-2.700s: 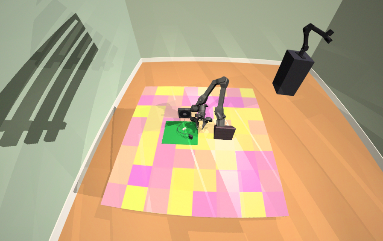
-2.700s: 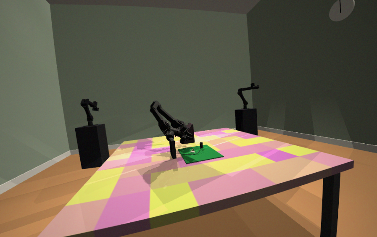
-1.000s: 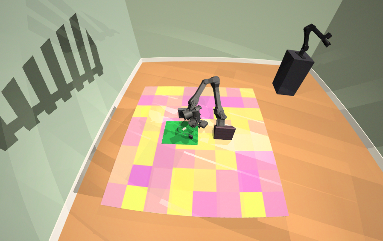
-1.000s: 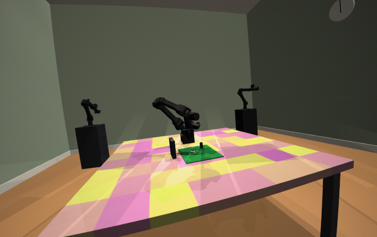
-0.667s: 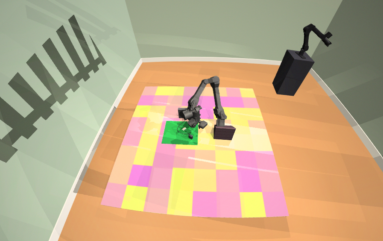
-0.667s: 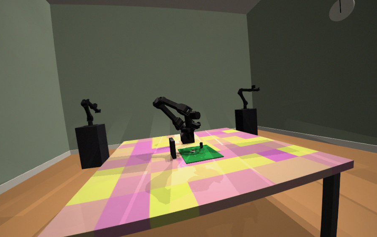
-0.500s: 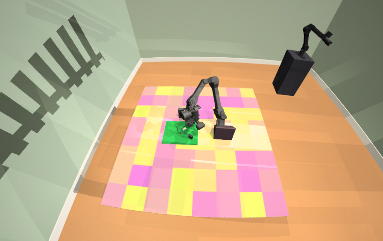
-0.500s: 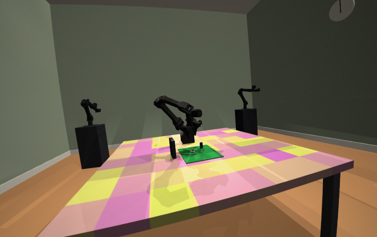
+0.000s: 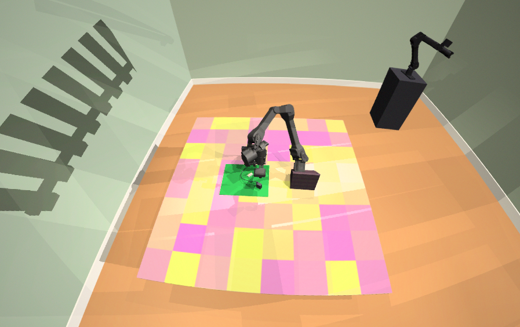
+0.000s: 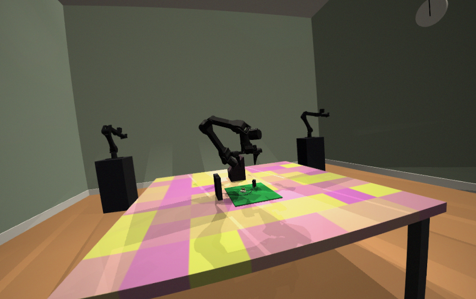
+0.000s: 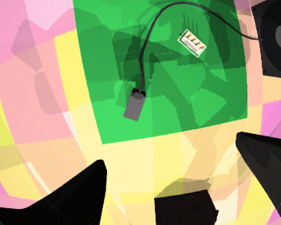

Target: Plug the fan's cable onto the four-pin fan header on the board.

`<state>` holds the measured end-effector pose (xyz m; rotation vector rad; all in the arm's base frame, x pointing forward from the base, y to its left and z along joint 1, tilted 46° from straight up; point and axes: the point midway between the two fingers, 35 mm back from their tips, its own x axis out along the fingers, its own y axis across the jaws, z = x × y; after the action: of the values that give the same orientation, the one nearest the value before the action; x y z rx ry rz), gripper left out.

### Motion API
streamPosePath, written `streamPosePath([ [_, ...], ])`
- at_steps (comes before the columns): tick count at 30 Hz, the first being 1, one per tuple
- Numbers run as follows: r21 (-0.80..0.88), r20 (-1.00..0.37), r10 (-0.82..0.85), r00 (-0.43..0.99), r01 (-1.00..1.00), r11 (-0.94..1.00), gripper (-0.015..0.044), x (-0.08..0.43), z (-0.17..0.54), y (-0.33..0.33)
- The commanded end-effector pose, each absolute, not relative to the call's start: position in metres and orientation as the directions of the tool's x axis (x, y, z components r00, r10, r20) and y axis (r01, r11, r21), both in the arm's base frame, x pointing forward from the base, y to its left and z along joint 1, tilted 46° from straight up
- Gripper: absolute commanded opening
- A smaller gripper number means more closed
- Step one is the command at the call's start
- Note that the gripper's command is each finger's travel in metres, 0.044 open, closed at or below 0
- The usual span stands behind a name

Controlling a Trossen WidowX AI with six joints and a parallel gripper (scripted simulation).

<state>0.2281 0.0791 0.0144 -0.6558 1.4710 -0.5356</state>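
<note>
The green board [image 9: 233, 189] [image 10: 264, 194] [image 11: 166, 113] lies flat on the table. The white four-pin header [image 9: 249, 174] [image 10: 242, 191] [image 11: 192, 42] stands on it with its pins showing and nothing on them. The dark plug [image 9: 258, 185] [image 10: 255, 183] [image 11: 135, 105] is on the board, apart from the header, and looks upright in the exterior view. Its black cable [image 11: 140, 58] curves past the header to the fan [image 10: 218, 186] [image 11: 275, 60]. My gripper [image 11: 174, 154] is open and empty, held above the table and touching neither plug nor board. In the top view the arm hides the fan.
The fan stands upright just beside the board's edge. My arm's dark base block [image 9: 304, 180] [image 10: 236, 174] [image 11: 186, 207] is close to the board. Other arms stand on black pedestals [image 9: 397, 99] [image 10: 116, 183] [image 10: 311, 152] away from the patchwork table [image 9: 249, 272] [image 10: 213, 245].
</note>
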Motion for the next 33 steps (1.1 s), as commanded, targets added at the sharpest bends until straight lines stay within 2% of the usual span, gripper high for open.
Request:
streamPosePath([
  [1,-0.624,-0.707,-0.706,0.039,0.436,0.649,0.044,0.231,0.013,0.123],
  [16,-0.624,-0.707,-0.706,0.039,0.436,0.649,0.044,0.231,0.011,0.122],
  [25,-0.625,-0.705,-0.708,0.04,0.437,0.647,0.044,0.235,-0.056,0.054],
  [33,-0.625,-0.704,-0.709,0.04,0.437,0.646,0.044,0.235,-0.058,0.051],
])
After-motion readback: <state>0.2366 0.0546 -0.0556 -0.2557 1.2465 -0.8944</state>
